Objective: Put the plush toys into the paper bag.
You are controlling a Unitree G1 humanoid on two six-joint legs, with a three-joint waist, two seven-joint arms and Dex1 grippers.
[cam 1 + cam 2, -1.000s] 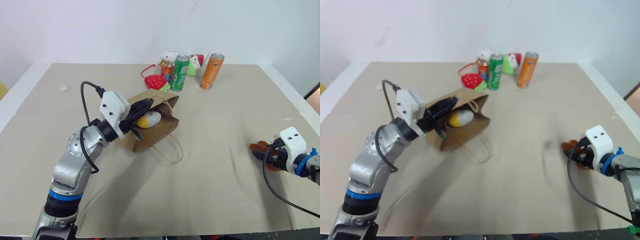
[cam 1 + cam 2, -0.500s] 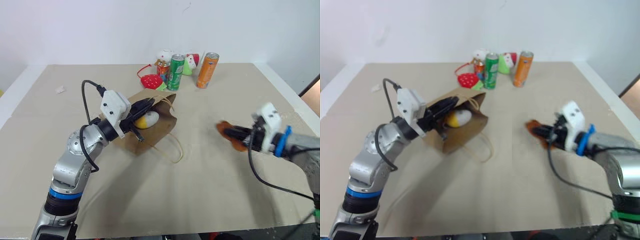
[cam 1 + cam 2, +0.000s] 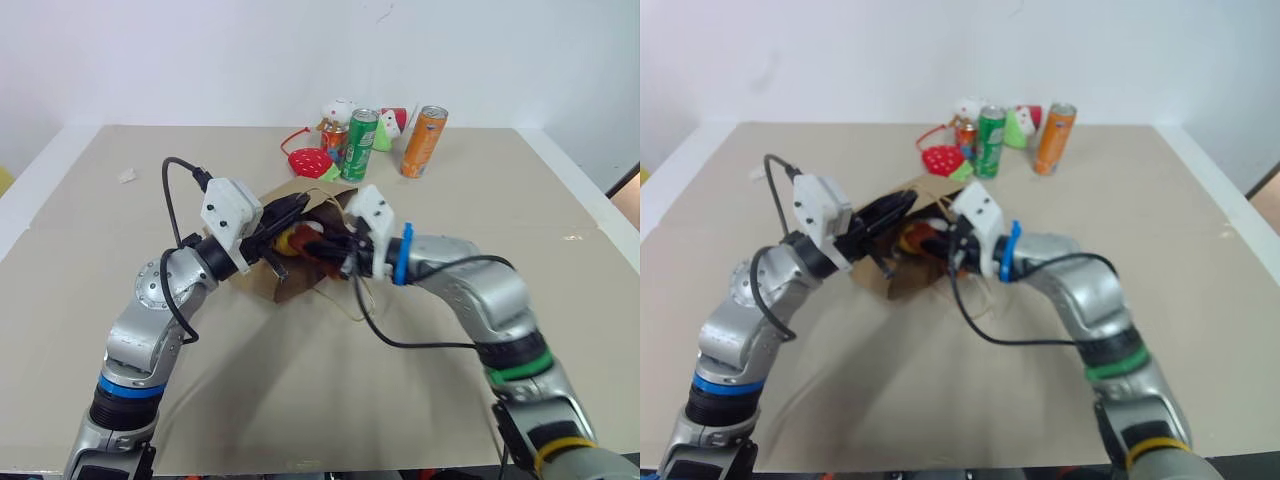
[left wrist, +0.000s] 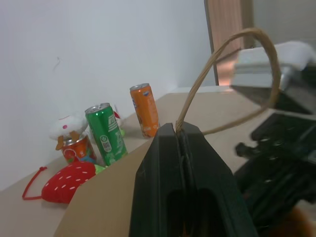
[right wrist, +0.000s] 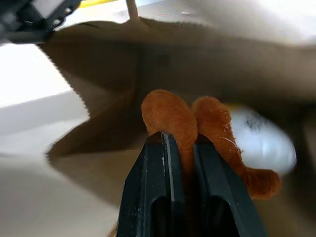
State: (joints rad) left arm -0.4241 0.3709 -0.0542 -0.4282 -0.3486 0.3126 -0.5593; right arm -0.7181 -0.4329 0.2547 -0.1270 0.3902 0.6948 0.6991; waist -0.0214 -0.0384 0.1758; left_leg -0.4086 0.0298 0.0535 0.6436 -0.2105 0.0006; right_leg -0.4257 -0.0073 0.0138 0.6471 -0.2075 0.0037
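Observation:
The paper bag (image 3: pixel 296 284) lies on its side mid-table with its mouth held open. My left gripper (image 3: pixel 294 208) is shut on the bag's upper edge by a cord handle (image 4: pixel 232 59); the left wrist view shows its fingers (image 4: pixel 168 163) pinched on the paper. My right gripper (image 5: pixel 178 140) is shut on the reddish-brown furry plush toy (image 5: pixel 170 116) and reaches into the bag's mouth (image 3: pixel 322 246). The egg-shaped yellow and white plush toy (image 5: pixel 264 140) lies deeper inside the bag, just past the brown one, and its yellow top (image 3: pixel 284 240) peeks out.
At the table's far side stand a green can (image 3: pixel 360 145), an orange can (image 3: pixel 423 141) and a small red can (image 3: pixel 335 142). Beside them lie a strawberry plush (image 3: pixel 308 162) and small white-and-red figures (image 3: pixel 339 110). A paper scrap (image 3: pixel 127 176) lies far left.
My right arm has swung left across the table from the right side, carrying the brown plush up to and into the bag's mouth. The left gripper has kept its hold on the bag.

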